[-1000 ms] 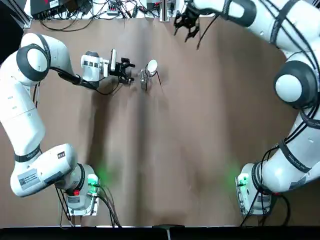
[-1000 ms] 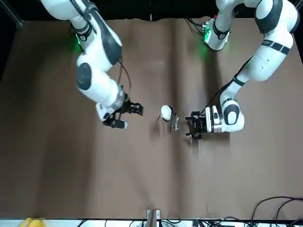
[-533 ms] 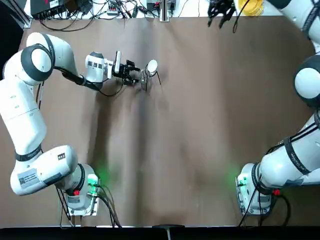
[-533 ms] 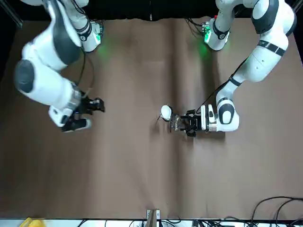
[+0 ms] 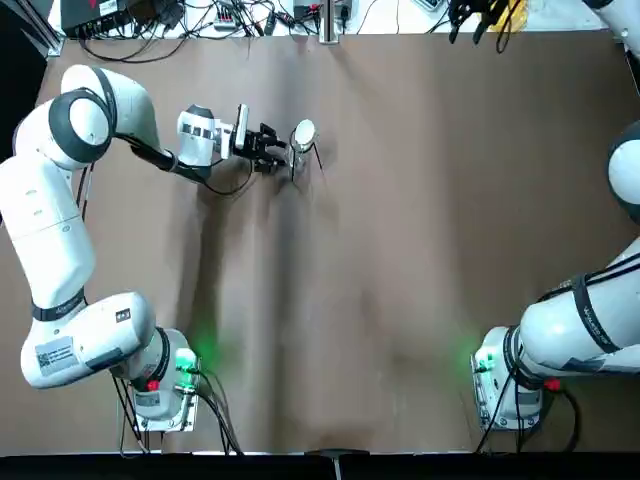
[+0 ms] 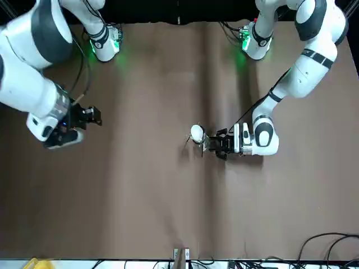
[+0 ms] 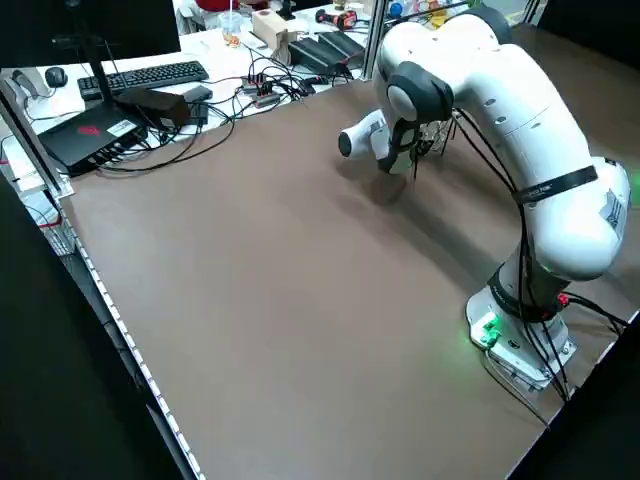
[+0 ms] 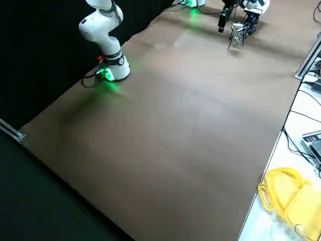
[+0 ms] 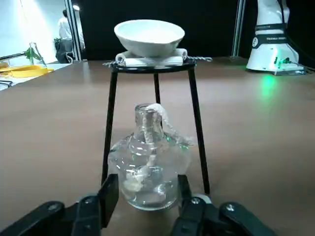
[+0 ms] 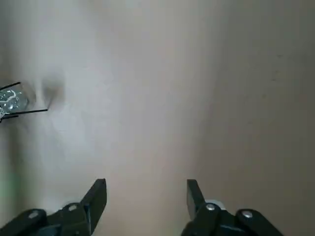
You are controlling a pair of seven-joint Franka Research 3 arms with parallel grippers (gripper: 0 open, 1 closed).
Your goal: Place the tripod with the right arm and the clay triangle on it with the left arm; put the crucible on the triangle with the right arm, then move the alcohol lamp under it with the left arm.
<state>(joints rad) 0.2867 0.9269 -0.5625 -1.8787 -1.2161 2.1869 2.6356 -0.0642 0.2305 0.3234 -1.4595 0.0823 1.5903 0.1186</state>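
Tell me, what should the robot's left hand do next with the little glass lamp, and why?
Probably push the alcohol lamp a bit farther in. The left gripper holds it between the tripod legs, and the crucible seems to sit slightly beyond the wick.

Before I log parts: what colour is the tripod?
Black: the tripod has a thin black ring and legs, clearest in the left wrist view.
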